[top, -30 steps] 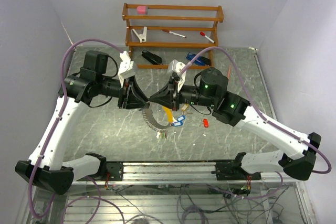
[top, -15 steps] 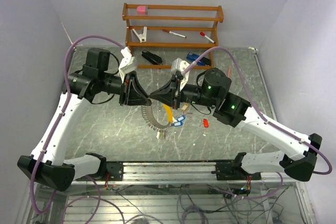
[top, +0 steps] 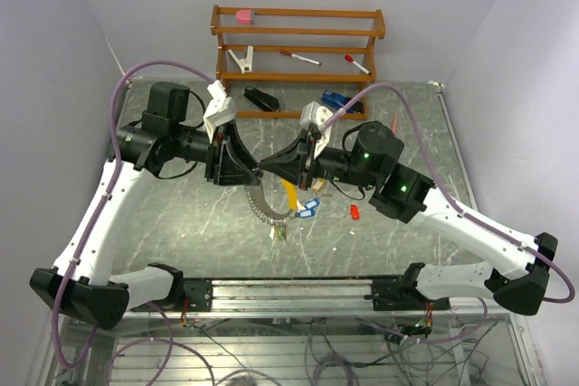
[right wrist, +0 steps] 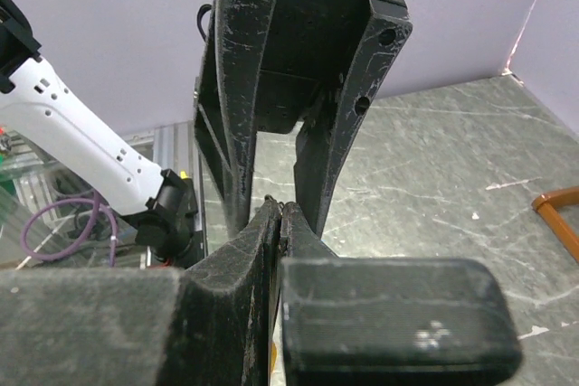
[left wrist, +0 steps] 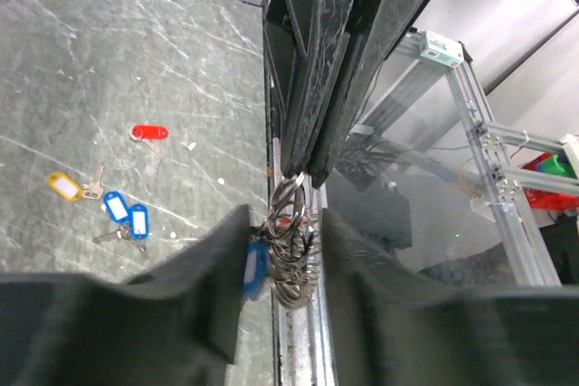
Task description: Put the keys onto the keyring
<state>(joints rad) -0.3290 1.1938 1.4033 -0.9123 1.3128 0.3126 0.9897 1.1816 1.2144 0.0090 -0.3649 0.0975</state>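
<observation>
Keyring (left wrist: pixel 291 255) hangs above the table (left wrist: pixel 109 51), between the two arms, as a bundle of silvery wire turns with a blue tag (left wrist: pixel 256 270) at its side. The right gripper (left wrist: pixel 298 172) comes from the opposite side. Its fingers are pressed together on the upper part of the wire, so this arm carries the keyring. The left gripper (left wrist: pixel 285 221) has its fingers apart, one on each side of the bundle. Whether a pad touches the wire or the blue tag, I cannot tell.

The loose keys lie on the table, below and a little aside. There is a red-tagged key (left wrist: pixel 149 133), a yellow-tagged key (left wrist: pixel 65 186) and two blue-tagged keys (left wrist: pixel 127 212) close together. None of them is in a gripper.

I judge that the step in hand is to take a proper hold of the keyring with the left arm, so that the wire can be opened or its free end offered to a key. To do it well, the left fingers should close slowly on one turn of wire only. They should not take the whole bundle or the plastic tag, which would probably slip. The right grip should not loosen before the left one is sure, otherwise the keyring can fall among the keys. The two pairs of fingers are very near to each other, so small moves are better. A fast move could knock them together or twist the wire out of the grip.
</observation>
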